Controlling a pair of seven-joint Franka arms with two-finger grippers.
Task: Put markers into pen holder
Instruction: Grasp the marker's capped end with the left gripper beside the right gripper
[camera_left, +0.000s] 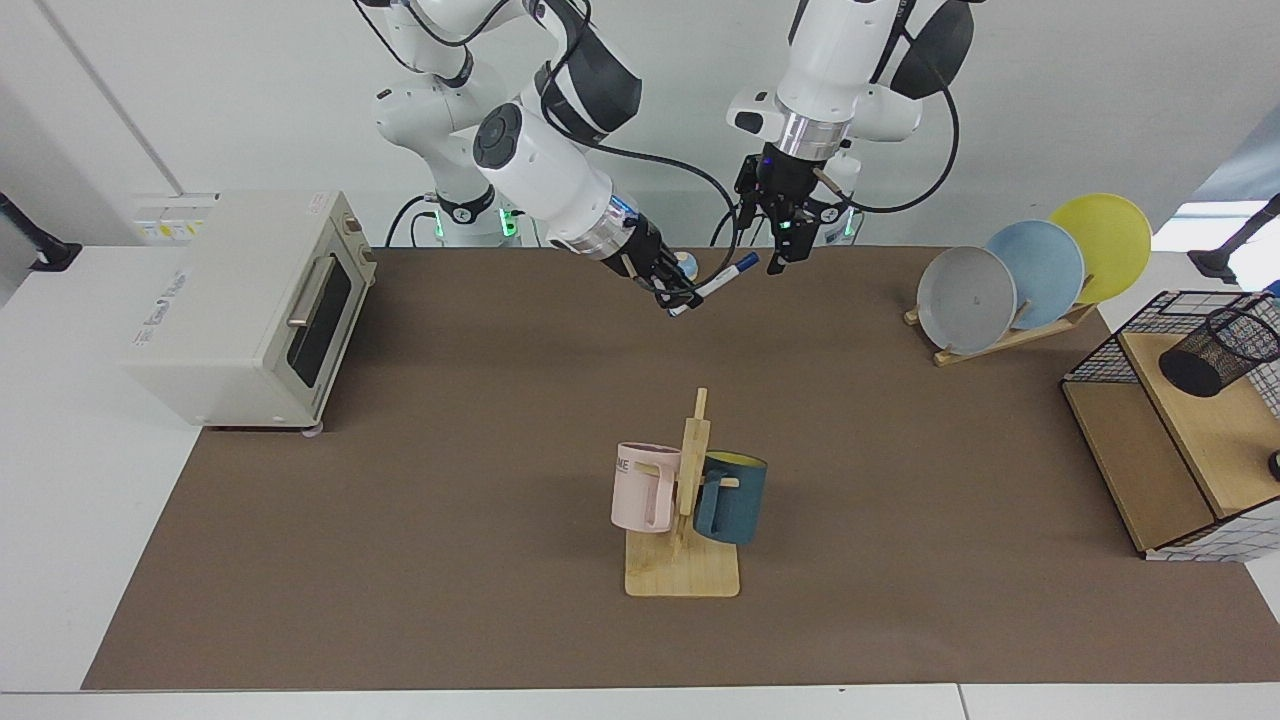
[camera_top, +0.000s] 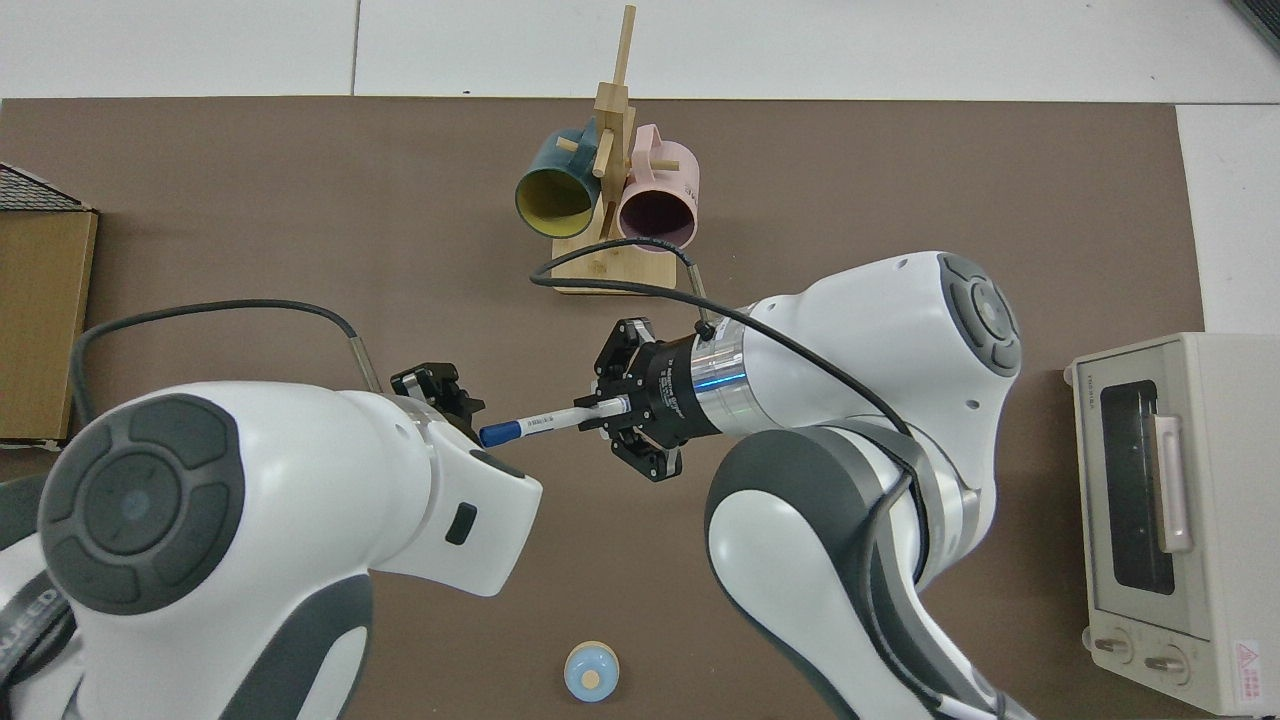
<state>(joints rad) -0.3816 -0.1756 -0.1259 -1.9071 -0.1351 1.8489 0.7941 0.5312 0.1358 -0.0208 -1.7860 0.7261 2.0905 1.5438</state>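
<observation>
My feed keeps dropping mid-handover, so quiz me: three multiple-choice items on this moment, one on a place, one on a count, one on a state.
1. Where is the pen holder?
A. on the wooden shelf of the wire basket
B. beside the toaster oven
C. on the mug rack

2. How many plates stand in the plate rack?
A. two
B. three
C. four

3. What holds the marker?
A. nothing, it lies on the mat
B. the left pincer
C. the right pincer

Key: 1 A, it sits inside the basket in the facing view. 2 B, grey, blue and yellow. 3 C, its fingers clamp the white barrel while the capped end points at the left pincer.
</observation>
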